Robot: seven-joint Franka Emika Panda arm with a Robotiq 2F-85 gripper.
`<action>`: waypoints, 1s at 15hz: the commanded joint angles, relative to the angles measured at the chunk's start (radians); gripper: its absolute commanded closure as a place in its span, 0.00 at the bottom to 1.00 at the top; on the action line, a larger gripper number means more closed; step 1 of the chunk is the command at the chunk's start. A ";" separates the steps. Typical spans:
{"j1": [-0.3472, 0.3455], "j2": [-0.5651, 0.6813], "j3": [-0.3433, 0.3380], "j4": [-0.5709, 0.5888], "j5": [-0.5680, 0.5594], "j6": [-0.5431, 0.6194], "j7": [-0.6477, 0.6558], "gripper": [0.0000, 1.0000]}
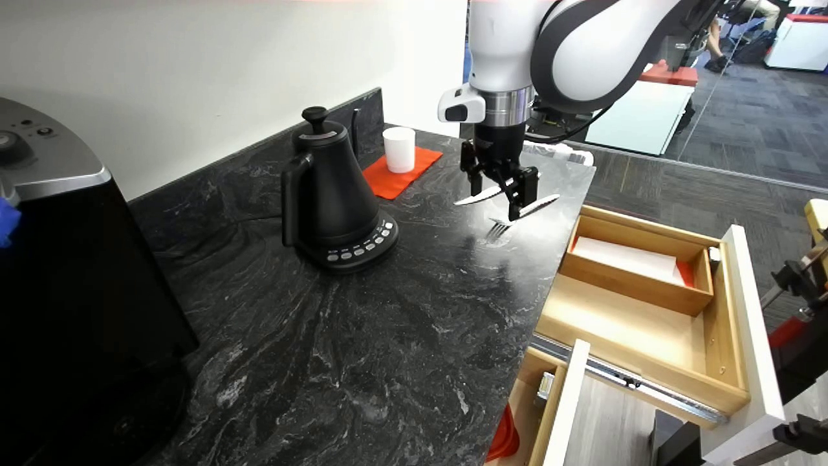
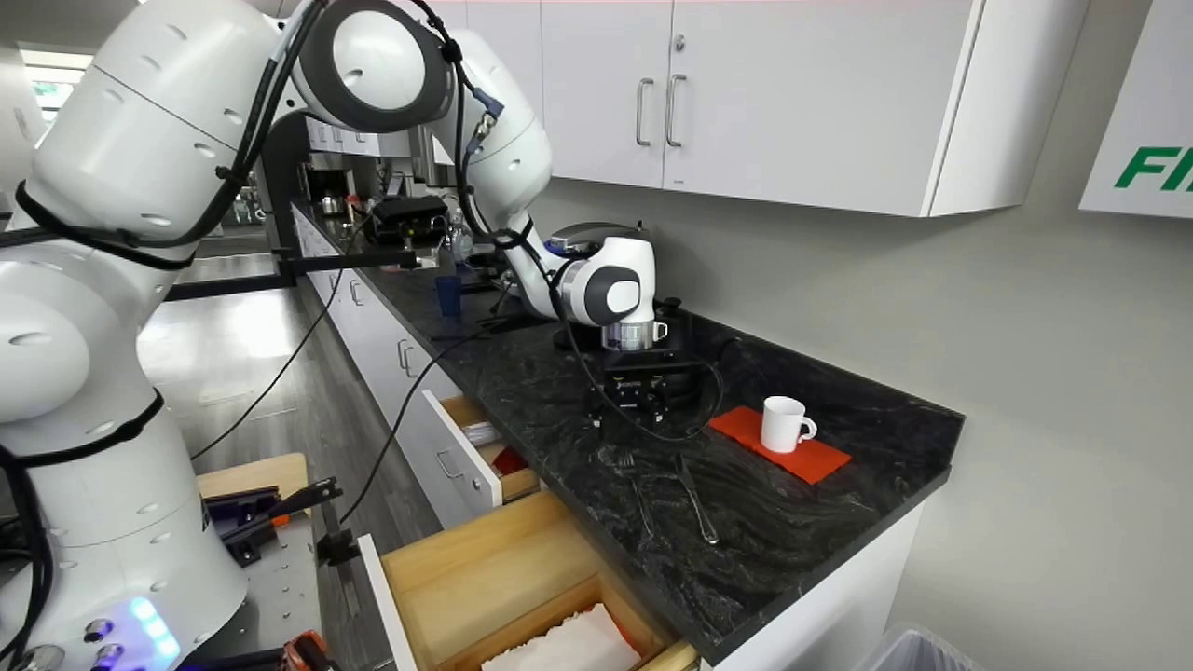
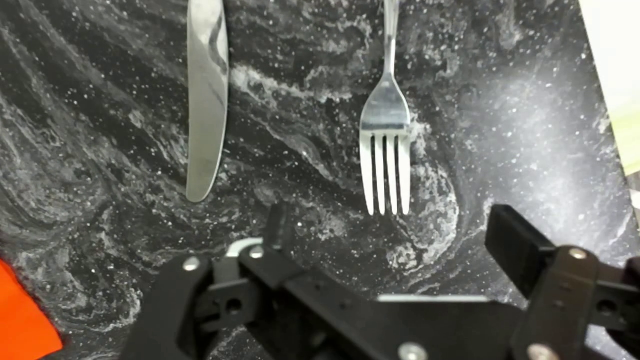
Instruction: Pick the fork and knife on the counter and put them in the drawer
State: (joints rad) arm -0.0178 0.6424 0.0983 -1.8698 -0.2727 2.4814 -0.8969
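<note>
Black gripper [image 3: 390, 227], fingers spread wide and holding nothing, above a counter [image 1: 401, 349] near a fork [image 3: 385, 107] and a knife [image 3: 207, 105].
Fork and knife lie apart, side by side, on the speckled stone; the pulled-out wooden drawer [image 1: 621, 317] is at the counter's edge. In an exterior view, a white panel [image 2: 1146, 84] shows green letters “FI”, cut off by the frame; button markings on the black kettle [image 1: 336, 181] are too small to read.

In an exterior view, a raised camera looks along the counter [image 1: 401, 336] past a kettle [image 1: 336, 188]; in an exterior view near the arm's base [image 2: 112, 540], the camera faces roughly the opposite way. Both share the drawer [image 1: 621, 320] and white cup [image 2: 781, 424]. The wrist view looks steeply down, close over the fork [image 3: 385, 110] and knife [image 3: 207, 100].
</note>
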 commanded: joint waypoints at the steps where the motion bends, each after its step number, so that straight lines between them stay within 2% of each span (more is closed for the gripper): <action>1: -0.001 0.001 0.002 0.003 0.000 -0.003 0.000 0.00; 7: 0.010 0.017 -0.008 0.027 -0.009 -0.008 0.014 0.00; 15: -0.053 -0.062 -0.052 -0.061 -0.007 0.008 -0.008 0.00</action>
State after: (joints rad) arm -0.0342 0.6429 0.0577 -1.8612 -0.2739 2.4819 -0.8961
